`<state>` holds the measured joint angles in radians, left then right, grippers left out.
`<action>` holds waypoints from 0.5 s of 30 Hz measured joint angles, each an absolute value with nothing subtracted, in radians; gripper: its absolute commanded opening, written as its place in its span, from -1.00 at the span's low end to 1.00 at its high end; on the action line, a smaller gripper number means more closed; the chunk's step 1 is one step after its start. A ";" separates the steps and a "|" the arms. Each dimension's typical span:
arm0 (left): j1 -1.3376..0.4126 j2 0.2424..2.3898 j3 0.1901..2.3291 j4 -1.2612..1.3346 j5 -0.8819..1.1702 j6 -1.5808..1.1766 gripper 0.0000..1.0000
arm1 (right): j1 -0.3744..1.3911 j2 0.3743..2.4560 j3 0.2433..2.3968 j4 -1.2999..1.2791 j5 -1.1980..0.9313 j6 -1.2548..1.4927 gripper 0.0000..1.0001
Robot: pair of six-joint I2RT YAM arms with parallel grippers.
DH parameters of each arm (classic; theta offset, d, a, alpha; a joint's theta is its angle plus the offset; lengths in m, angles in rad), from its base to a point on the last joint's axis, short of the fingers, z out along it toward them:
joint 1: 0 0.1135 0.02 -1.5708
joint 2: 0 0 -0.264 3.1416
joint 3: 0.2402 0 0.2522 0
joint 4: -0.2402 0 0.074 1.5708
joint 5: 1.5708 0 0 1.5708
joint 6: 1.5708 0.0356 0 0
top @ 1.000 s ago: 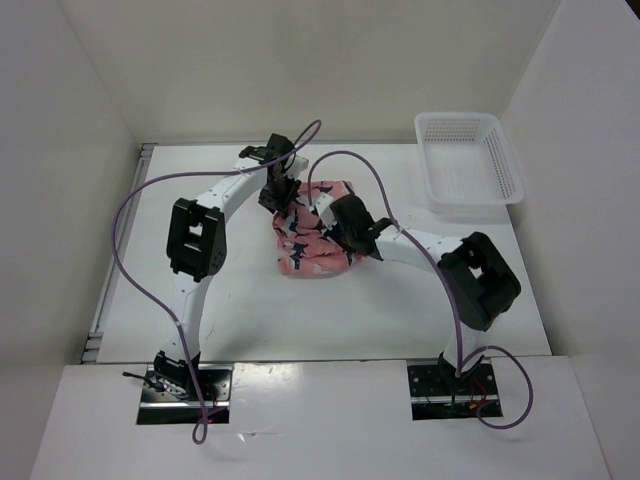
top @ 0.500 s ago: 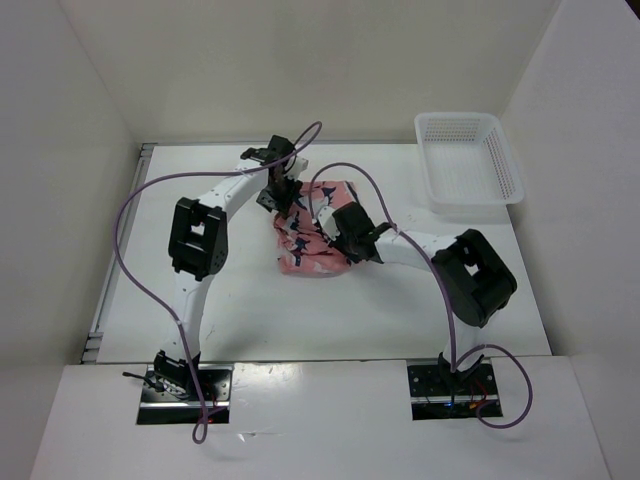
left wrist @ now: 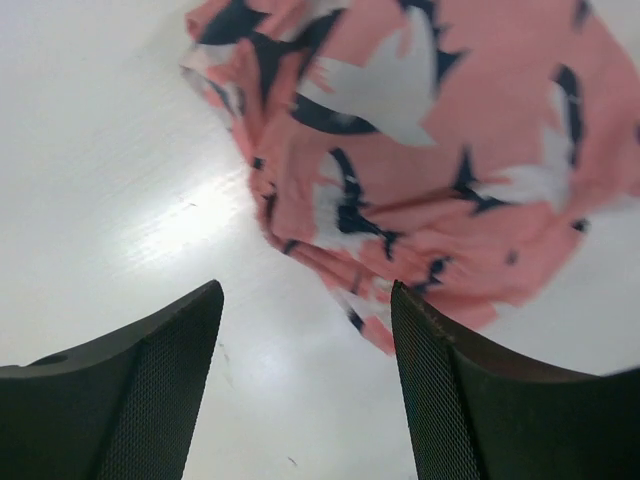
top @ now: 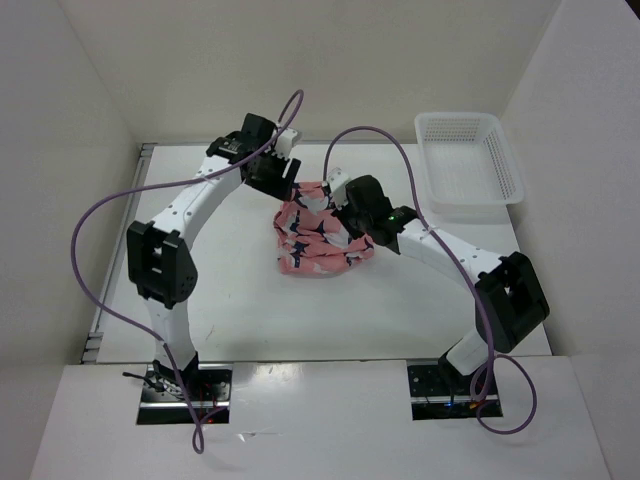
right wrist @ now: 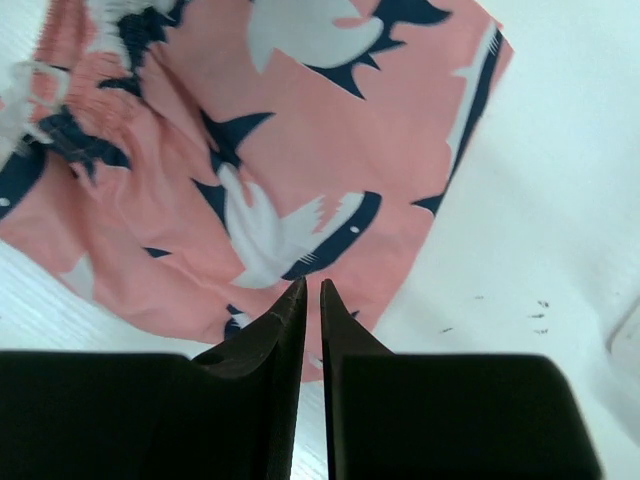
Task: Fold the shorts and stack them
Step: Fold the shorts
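The shorts (top: 318, 235) are lying bunched at the middle of the table (top: 230, 310) — folding is barely underway. The left fingers (left wrist: 160, 390) are hanging wide open, empty, just beside the cloth. The right fingers (right wrist: 250, 400) are hovering over it almost closed, holding nothing visible. Next, an edge likely needs pinching and spreading. The white mesh basket (top: 468, 200) is sitting well apart, obstructing nothing.

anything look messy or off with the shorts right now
Yes. The shorts lie in a rumpled heap in the middle of the table, with layers bunched and edges skewed rather than folded flat. Nothing looks torn or spilled.
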<state>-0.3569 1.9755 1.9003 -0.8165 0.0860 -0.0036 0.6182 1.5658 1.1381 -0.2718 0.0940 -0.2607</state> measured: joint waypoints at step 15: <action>-0.477 1.996 1.445 -0.747 0.233 -0.004 0.45 | 0.532 1.633 0.980 -0.265 0.123 -0.225 -0.65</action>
<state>-0.4774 1.9957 1.4448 -0.7471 0.2325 -0.0040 0.5323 1.6333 0.9798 -0.2646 0.1234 -0.2249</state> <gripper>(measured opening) 0.728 0.161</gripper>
